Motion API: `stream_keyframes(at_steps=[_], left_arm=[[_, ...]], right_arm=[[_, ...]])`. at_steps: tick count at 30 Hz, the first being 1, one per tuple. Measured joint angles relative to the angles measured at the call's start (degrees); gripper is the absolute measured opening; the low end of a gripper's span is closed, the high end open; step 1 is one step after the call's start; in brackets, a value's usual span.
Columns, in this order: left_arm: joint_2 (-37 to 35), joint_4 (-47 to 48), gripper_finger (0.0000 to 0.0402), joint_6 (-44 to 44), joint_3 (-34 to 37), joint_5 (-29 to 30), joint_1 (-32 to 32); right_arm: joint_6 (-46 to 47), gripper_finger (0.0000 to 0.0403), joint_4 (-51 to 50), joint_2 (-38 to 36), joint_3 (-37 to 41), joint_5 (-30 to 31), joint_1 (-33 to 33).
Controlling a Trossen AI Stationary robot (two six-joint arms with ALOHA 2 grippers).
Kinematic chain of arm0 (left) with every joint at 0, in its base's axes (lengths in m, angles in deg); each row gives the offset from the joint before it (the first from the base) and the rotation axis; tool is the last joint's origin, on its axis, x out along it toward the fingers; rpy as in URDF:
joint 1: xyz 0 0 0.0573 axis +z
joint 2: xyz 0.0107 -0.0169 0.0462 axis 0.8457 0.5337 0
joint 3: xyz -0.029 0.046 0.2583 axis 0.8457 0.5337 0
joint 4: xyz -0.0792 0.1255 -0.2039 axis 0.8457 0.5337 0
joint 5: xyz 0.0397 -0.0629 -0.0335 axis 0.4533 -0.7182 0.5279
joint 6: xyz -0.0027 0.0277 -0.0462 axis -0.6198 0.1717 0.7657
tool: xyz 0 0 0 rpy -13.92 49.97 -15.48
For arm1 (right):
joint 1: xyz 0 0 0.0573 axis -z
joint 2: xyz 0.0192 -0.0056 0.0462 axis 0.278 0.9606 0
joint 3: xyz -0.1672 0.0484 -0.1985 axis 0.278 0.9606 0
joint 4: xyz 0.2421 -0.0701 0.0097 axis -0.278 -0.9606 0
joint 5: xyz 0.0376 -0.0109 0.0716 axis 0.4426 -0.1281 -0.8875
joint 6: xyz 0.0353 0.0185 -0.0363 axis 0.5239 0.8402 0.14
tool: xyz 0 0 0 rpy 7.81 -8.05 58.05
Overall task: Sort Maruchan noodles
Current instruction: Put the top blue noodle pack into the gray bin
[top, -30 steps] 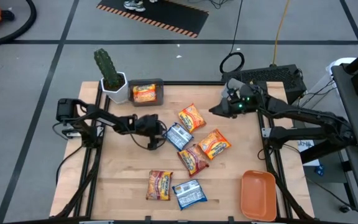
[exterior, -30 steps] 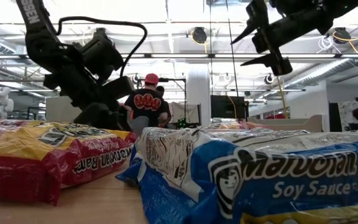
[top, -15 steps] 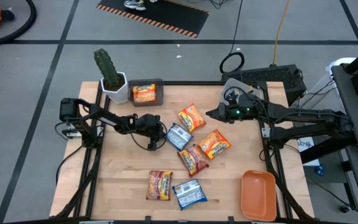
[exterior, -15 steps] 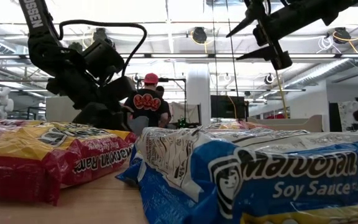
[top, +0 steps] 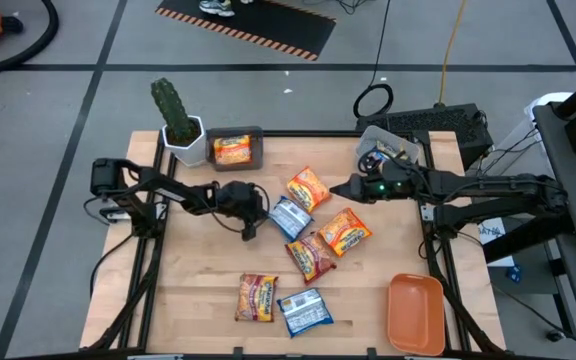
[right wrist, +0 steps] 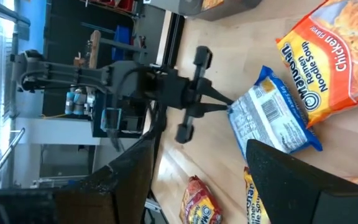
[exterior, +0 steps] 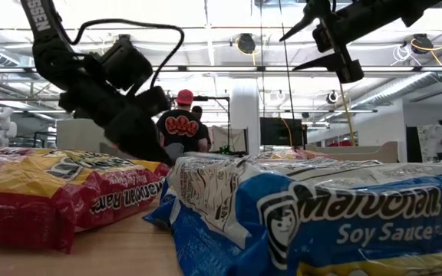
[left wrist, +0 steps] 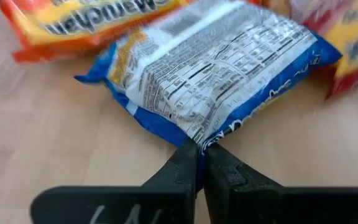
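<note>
Several Maruchan noodle packets lie flat on the wooden table [top: 198, 280]. A blue-white packet [top: 288, 217] sits mid-table with my left gripper [top: 259, 211] shut on it. Orange packets [top: 308, 188] [top: 345, 231] and a dark red one [top: 311, 255] lie beside it. A red packet [top: 258, 297] and a blue one [top: 303, 310] lie near the front edge. My right gripper [top: 340, 188] hovers open above the far orange packet, holding nothing. My left gripper pinches the blue-white packet's crimped edge at the corner nearest it [left wrist: 199, 144] between its two fingertips. The fingers come at a slant from the table's left. The packet's printed back faces up. Its far part still lies among the other packets.
A grey bin [top: 234, 148] holding an orange packet stands at the back left beside a potted cactus [top: 176, 118]. An orange tray [top: 415, 312] sits at the front right and a clear bin [top: 388, 143] at the back right. People stand in the room beyond.
My left gripper has shut on the blue-white packet's edge, and its wrist has risen a little. My right gripper has moved a short way toward the table's left and near side, over the packets, staying open.
</note>
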Motion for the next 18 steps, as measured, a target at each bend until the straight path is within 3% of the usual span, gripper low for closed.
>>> stream_keyframes(at_steps=[11, 18], left_arm=[[-9.34, 0.14, 0.0015, 14.38, -0.02, 0.14, 0.17], [-13.41, 0.52, 0.0015, 23.07, -0.02, 1.09, 0.13]], right_arm=[[-2.07, 0.0251, 4.78, 0.0, 0.0, 2.72, -1.16], [-10.14, 0.0251, 10.75, -0.02, -0.04, 2.89, -0.46]])
